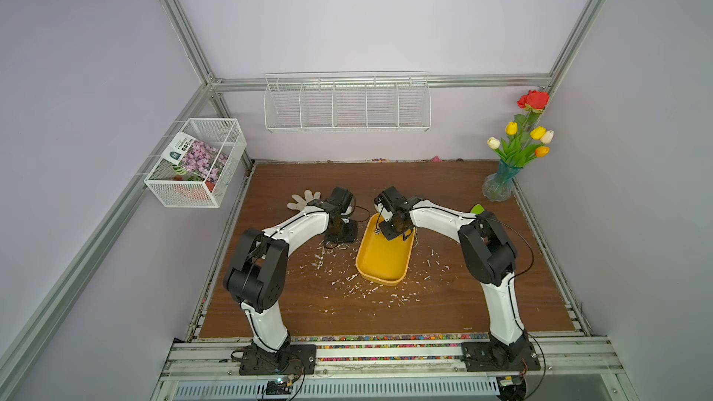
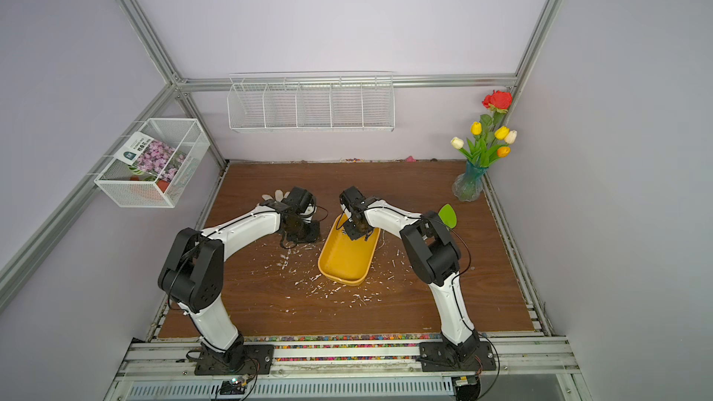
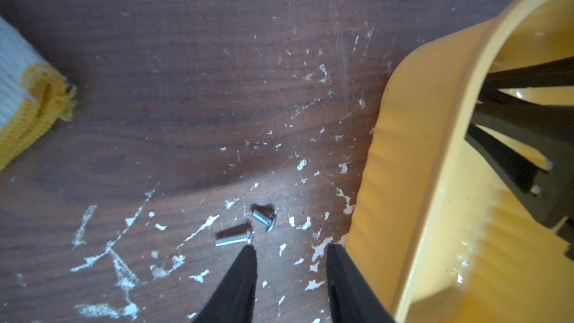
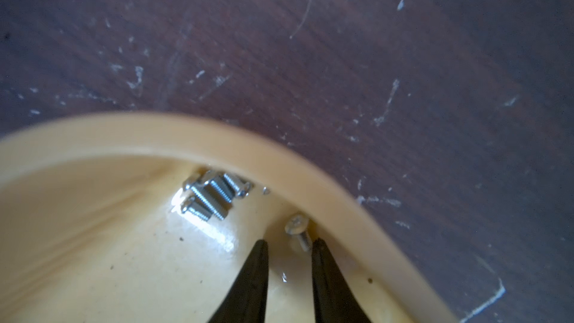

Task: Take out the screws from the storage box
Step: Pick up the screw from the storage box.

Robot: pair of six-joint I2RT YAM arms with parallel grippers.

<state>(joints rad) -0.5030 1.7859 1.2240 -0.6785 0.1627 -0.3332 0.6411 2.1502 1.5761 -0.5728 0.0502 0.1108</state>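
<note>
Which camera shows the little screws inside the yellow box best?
The right wrist view: the screws lie piled against the storage box wall, close. In both top views they are too small to make out. The left wrist view shows the box, but not those screws.

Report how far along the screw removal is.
Done: two screws lie on the table beside the storage box, near the open left gripper. In hand: the right gripper, inside the box, straddles a lone screw by the wall, jaws not yet shut on it. Remaining: a cluster of screws in the corner.
</note>
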